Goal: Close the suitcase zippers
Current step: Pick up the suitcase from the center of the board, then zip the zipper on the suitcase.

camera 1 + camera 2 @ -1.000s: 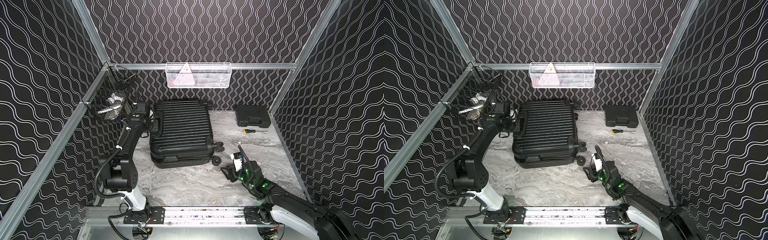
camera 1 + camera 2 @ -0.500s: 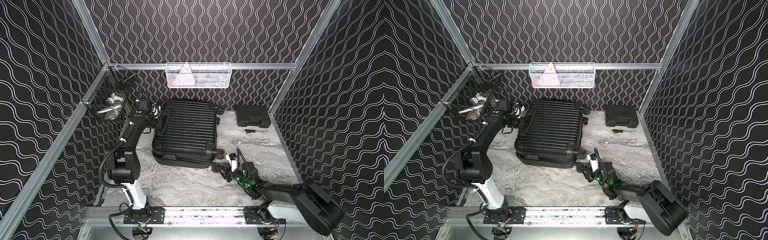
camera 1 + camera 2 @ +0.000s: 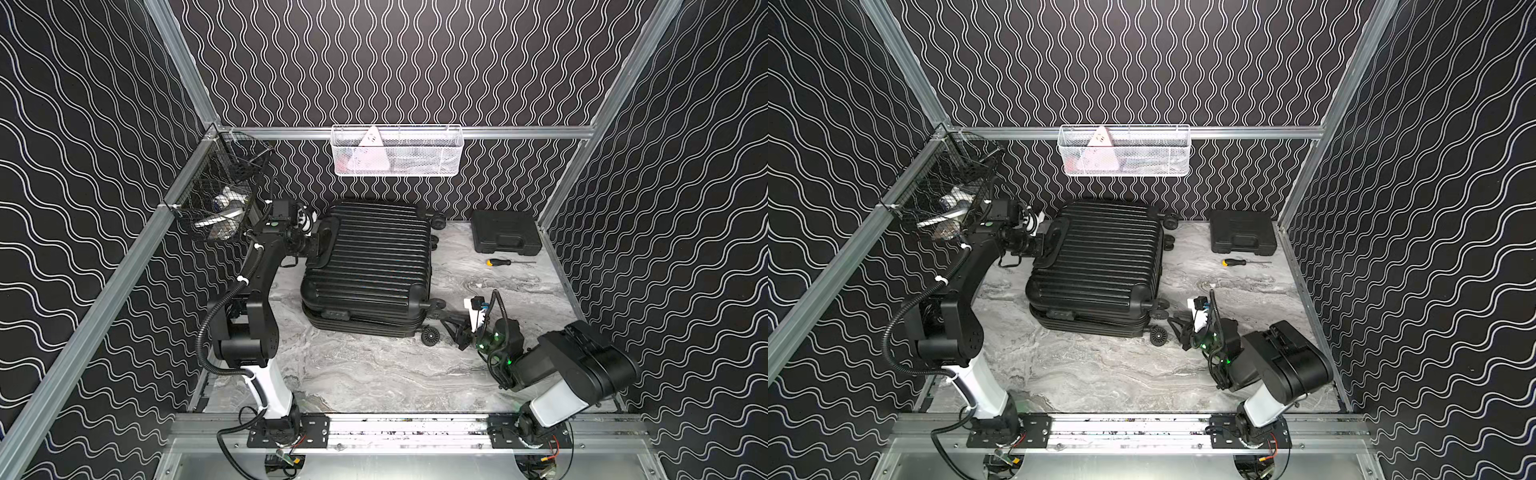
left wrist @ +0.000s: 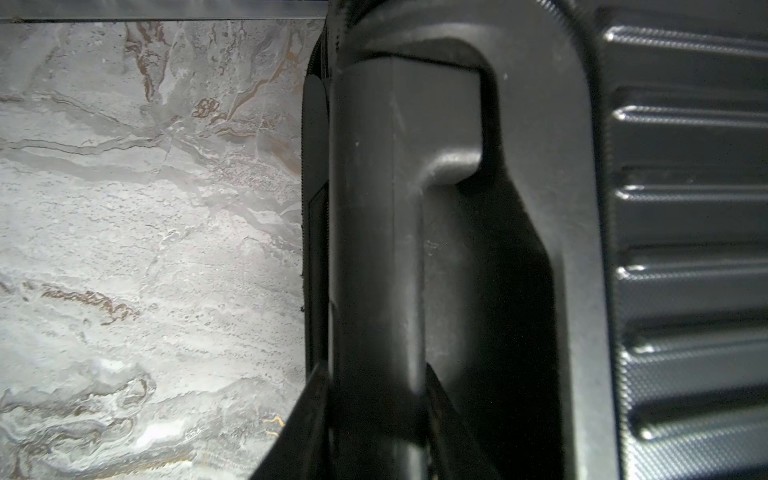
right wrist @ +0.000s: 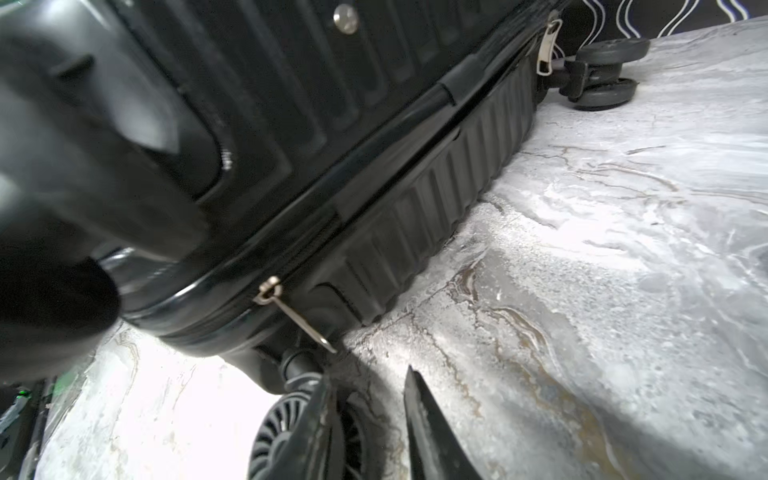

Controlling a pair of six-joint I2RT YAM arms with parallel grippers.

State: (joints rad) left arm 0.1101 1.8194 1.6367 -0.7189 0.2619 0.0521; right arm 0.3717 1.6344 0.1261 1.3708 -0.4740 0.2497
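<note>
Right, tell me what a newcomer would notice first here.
The black ribbed suitcase lying flat at the back middle of the marble table dominates. The left fingers are shut on its handle, while the right fingers stand apart just short of a silvery zipper pull at the near wheeled corner.

In a top view the suitcase [image 3: 1096,257] is lying flat on the marble table [image 3: 1100,374], with its upper shell a bit skewed over the lower one along the near edge. The left gripper [image 3: 1044,246] is clamped on the top handle [image 3: 1056,237], and the right gripper [image 3: 1177,330] sits low, just beside the near corner wheel [image 3: 1158,335]. Back right there's a tool case [image 3: 1241,237] with a screwdriver [image 3: 1235,262] just in front of it.
</note>
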